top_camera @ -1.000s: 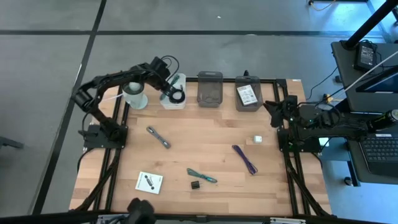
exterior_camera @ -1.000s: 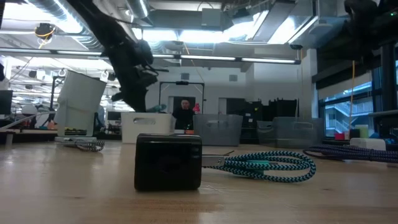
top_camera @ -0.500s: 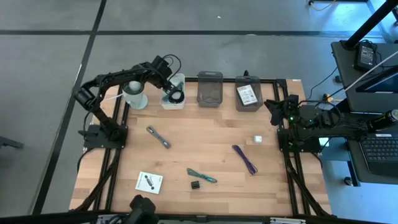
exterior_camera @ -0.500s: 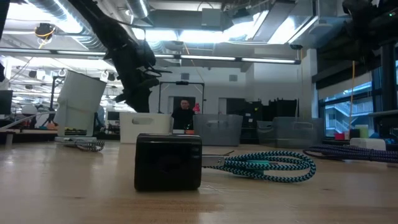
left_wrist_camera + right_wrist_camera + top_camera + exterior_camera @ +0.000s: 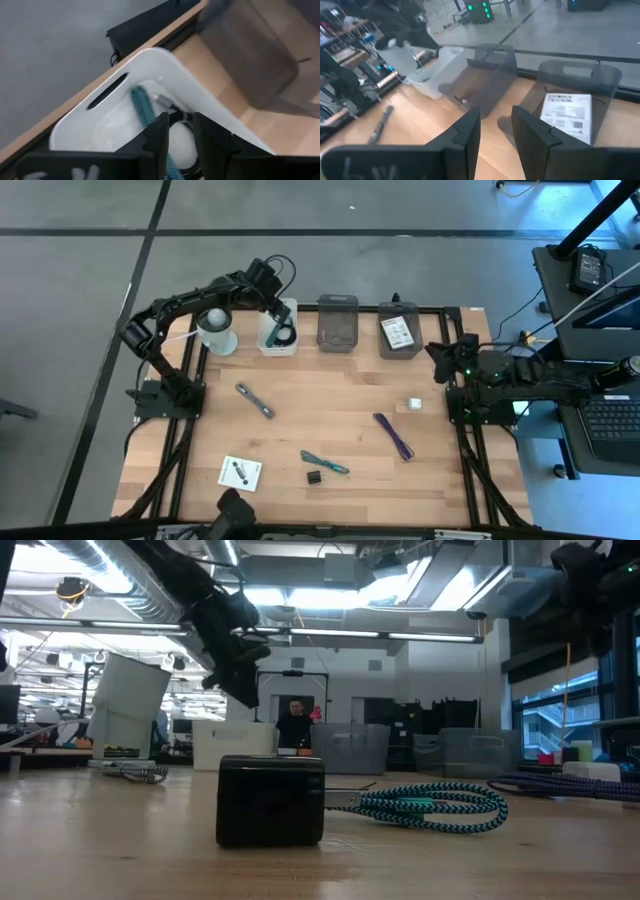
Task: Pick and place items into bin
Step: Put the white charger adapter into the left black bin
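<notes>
the left gripper (image 5: 275, 310) hangs over the white bin (image 5: 290, 308) with fingers spread, probably to drop the black coiled cable (image 5: 284, 334) inside.

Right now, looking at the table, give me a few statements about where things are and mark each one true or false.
1. The left hand is over the white bin. True.
2. The purple strip lies inside a grey bin. False: it lies on the bare wooden table.
3. A white printed card sits in the grey bin nearest the right arm. True.
4. The tiny black block is stacked on the white cube. False: they lie apart on the table.
5. The right hand holds the grey metal tool. False: it is open and empty, and the tool lies on the table.
</notes>
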Controlling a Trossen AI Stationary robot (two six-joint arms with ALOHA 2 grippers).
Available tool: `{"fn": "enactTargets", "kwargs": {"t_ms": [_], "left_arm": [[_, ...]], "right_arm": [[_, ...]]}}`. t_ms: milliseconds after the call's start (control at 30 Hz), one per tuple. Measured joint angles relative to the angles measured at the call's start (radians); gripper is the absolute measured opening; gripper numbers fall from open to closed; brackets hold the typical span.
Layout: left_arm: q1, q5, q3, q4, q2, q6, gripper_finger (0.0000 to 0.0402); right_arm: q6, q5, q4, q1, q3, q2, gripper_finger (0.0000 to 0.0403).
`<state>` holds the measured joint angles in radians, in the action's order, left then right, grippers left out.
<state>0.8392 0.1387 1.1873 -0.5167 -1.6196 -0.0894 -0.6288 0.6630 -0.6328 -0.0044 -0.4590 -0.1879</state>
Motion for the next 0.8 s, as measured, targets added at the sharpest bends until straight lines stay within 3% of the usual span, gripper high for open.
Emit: {"fn": "enactTargets", "kwargs": {"t_ms": [133,367,533,667,800], "left_arm": [[-0.05,-0.006,0.027,-0.006,0.0,0.008,0.0077],[-0.303,-0.286,0.098,0.001,0.0,0.093,0.0049],[-0.497,-0.466,0.15,0.035,0.0,0.104,0.0033],[-0.598,-0.546,0.183,0.034,-0.001,0.034,0.0024],[-0.667,-0.574,0.221,0.026,-0.027,-0.05,0.0015]], "right_arm": [[-0.025,-0.002,-0.003,0.0,0.027,0.0,0.0113],[-0.193,-0.055,-0.007,0.0,0.073,0.0,0.0113],[-0.035,-0.114,0.063,0.0,0.054,0.0,0.0111],[0.12,-0.176,0.105,0.0,-0.016,-0.015,0.0091],[0.141,-0.247,-0.106,0.0,-0.176,-0.102,0.006]]}}
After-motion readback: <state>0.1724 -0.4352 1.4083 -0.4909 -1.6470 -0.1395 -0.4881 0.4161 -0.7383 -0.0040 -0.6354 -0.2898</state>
